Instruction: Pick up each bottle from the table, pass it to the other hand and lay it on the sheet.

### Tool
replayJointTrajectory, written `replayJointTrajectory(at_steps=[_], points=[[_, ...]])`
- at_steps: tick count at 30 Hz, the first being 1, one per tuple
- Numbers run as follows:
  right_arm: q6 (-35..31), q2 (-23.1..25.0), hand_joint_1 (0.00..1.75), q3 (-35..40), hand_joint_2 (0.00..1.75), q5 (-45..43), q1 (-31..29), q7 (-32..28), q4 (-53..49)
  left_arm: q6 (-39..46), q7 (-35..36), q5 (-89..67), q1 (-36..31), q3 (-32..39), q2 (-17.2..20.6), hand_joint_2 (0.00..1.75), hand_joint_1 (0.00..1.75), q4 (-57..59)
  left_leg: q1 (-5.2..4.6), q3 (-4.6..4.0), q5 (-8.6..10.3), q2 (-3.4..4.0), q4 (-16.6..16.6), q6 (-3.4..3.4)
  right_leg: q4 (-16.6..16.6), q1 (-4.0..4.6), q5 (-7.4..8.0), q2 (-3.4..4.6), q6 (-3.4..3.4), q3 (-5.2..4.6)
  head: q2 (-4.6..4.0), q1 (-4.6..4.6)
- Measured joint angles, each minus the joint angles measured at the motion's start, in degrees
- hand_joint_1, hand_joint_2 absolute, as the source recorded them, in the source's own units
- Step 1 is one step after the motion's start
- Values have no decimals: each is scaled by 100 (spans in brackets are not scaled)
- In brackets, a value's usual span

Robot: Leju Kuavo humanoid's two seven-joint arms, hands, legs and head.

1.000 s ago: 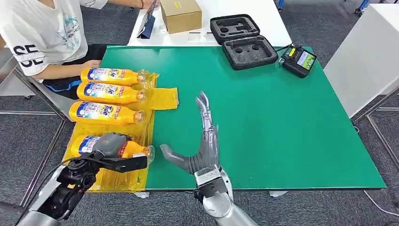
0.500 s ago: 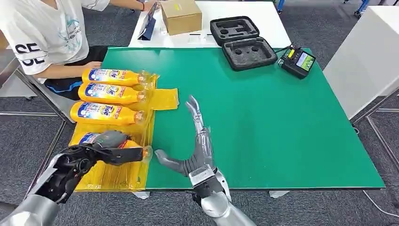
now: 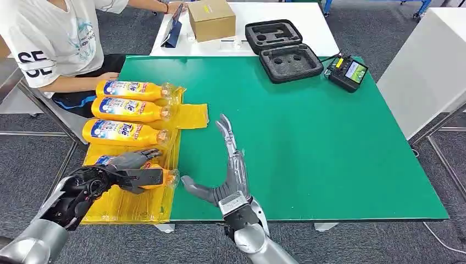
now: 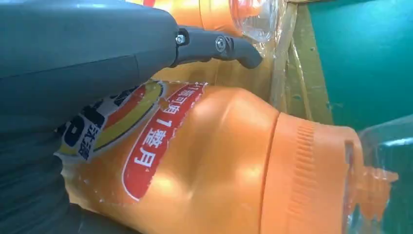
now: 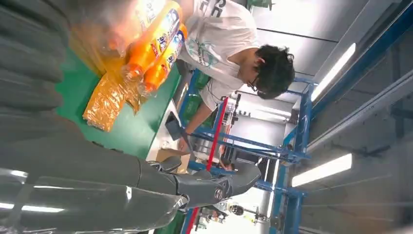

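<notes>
Several orange Tide bottles lie side by side on the yellow sheet (image 3: 192, 115) at the table's left. Three of them (image 3: 132, 89), (image 3: 129, 109), (image 3: 123, 132) are farther from me. The nearest bottle (image 3: 159, 175) lies on the sheet with my left hand (image 3: 129, 168) over its body. The hand's fingers are spread. In the left wrist view one finger (image 4: 214, 46) stands apart from this bottle (image 4: 219, 161), with sheet showing between them. My right hand (image 3: 231, 170) is held open above the green table beside the sheet, fingers stretched forward, holding nothing; its fingers (image 5: 204, 187) appear in the right wrist view.
A person in a white shirt (image 3: 49, 38) sits at the far left, an arm near the farthest bottle. A black foam case (image 3: 286, 49), a controller (image 3: 349, 70) and a cardboard box (image 3: 211, 17) stand at the back. The green table top (image 3: 329, 154) stretches to the right.
My left hand has loosened from the nearest bottle, its fingers spreading and the arm drawing back to the left. The bottle stays on the sheet. My right hand has shifted slightly left.
</notes>
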Motion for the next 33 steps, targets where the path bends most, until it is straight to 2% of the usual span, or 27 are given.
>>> replayJointTrajectory(at_steps=[8, 15, 33], points=[[0, 4, 0, -68, 175, 22, -1, 0, 72, -289, -168, 623, -166, -13, -17, 0, 0, 203, 0, 12, 0, -2, -1, 0, 1, 0, 0, 0, 0, 12, 0, -2], [-6, 4, 0, -94, 175, 74, -1, 0, 138, -927, -419, 1709, -251, 179, -61, 0, 0, 319, -2, 10, 1, -4, 0, 0, 0, -1, -1, -3, 0, 12, 0, 0], [-4, 4, 0, -101, 175, 92, 1, 0, 195, -984, -439, 1783, -249, 260, -155, 0, 0, 409, -2, 8, 0, -4, 0, 0, 0, 0, -1, -1, 0, 8, 0, 0]])
